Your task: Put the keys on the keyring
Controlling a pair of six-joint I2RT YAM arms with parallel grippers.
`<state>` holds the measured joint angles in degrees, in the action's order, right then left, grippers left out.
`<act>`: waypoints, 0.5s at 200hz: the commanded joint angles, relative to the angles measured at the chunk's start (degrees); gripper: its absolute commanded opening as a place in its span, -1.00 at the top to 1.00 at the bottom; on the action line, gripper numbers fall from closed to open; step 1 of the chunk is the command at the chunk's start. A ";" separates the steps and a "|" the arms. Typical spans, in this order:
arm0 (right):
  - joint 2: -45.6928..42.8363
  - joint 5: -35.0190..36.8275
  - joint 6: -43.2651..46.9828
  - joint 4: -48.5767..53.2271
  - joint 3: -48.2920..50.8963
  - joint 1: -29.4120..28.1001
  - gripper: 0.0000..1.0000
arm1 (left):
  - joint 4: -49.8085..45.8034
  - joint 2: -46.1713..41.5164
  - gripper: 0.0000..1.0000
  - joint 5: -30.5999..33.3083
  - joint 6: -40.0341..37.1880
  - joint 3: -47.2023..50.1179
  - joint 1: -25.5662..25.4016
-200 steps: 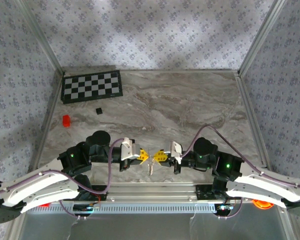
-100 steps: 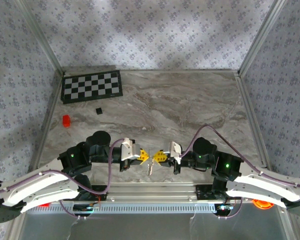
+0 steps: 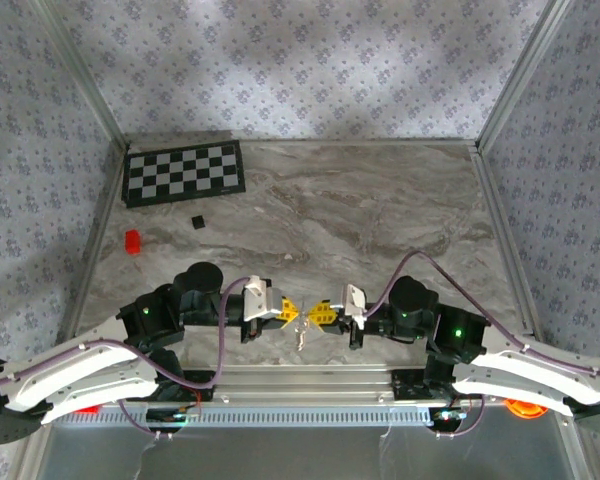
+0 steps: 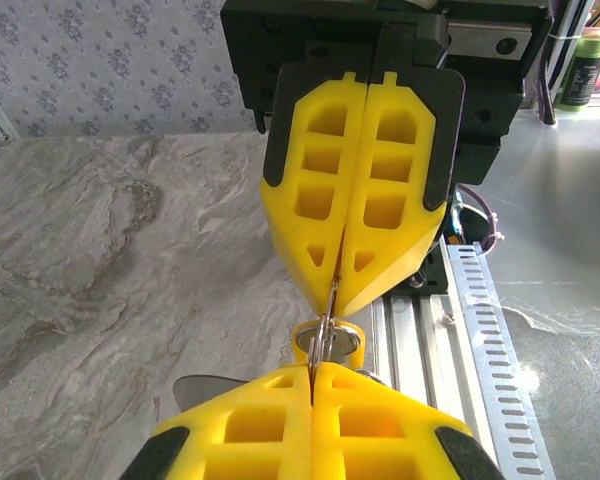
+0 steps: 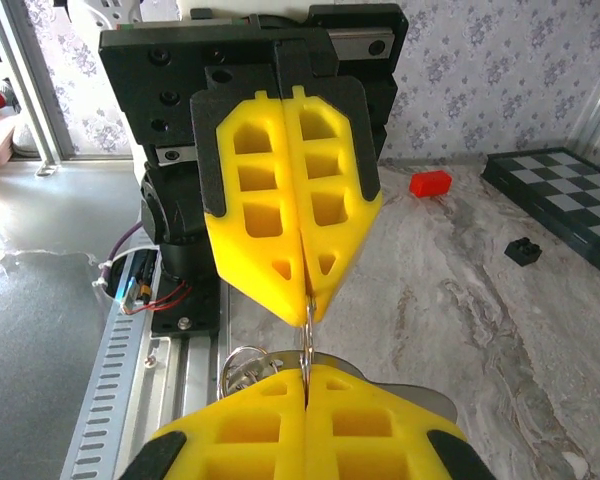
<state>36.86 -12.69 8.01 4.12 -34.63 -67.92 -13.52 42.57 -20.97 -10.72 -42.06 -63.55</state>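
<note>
Left gripper (image 3: 289, 312) and right gripper (image 3: 319, 314) meet tip-to-tip at six o'clock, both clamped on the keyring (image 5: 239, 361), keys (image 3: 300, 337) dangling.

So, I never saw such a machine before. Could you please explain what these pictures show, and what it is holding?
It is two robot arms bolted at the near edge of a marble table. The wide picture looks down from above; each other picture comes from a camera on one wrist, facing the other arm's yellow claw. The left claw and right claw are shut, tip to tip, seemingly both pinching the thin keyring; a small key dangles below. Further back lie a checkered board, a red block and a black cube.
</note>
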 commanded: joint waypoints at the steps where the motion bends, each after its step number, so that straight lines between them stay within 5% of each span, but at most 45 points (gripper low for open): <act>1: -1.09 0.68 1.11 -1.68 0.34 -0.55 1.00 | 1.57 0.32 1.00 0.92 -0.46 -1.00 -0.35; 100: -1.00 2.14 1.66 -2.26 1.65 -0.76 1.00 | 3.83 1.15 1.00 0.76 1.26 -0.49 -0.35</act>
<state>36.73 -11.18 8.64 3.18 -33.63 -68.05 -13.30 43.29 -20.49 -10.46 -42.06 -63.55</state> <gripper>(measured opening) 0.051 0.047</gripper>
